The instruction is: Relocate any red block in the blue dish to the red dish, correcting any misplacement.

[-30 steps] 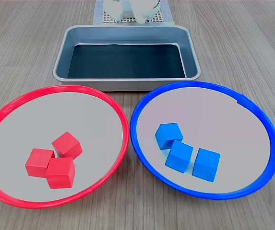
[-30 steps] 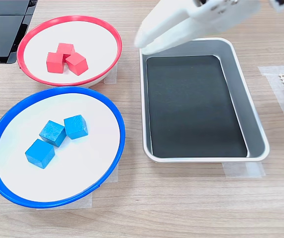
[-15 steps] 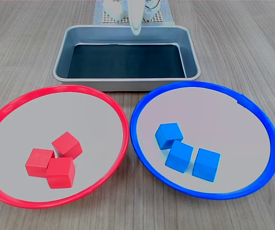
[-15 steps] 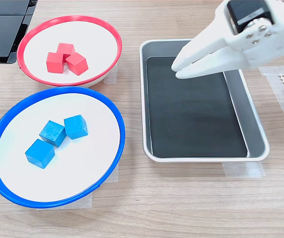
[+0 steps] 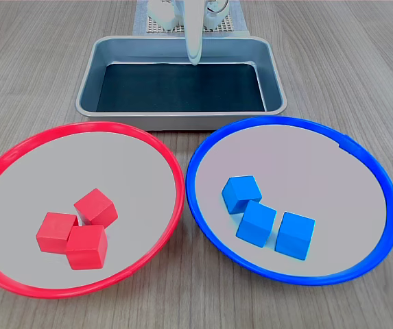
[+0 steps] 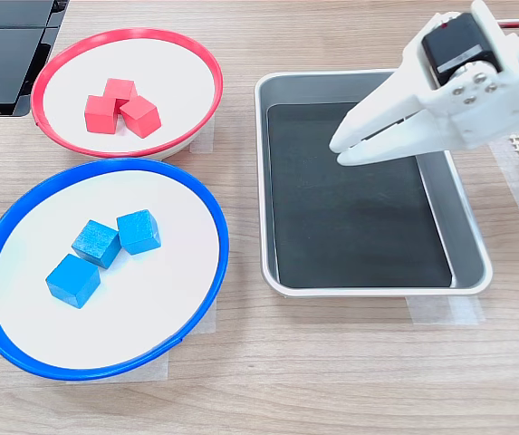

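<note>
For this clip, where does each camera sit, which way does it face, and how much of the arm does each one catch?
First exterior view: raised above the dishes' side, facing the arm's base across the red dish, blue dish and metal tray; only the gripper tip shows.
Second exterior view: overhead, looking down; the gripper and wrist hang over the tray.
Both exterior views share both dishes, all six cubes and the tray.

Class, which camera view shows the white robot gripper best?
The second exterior view: the white robot gripper appears whole, fingers nearly together, empty, above the rectangular metal tray. The first exterior view shows only a thin white finger tip at the top.
</note>
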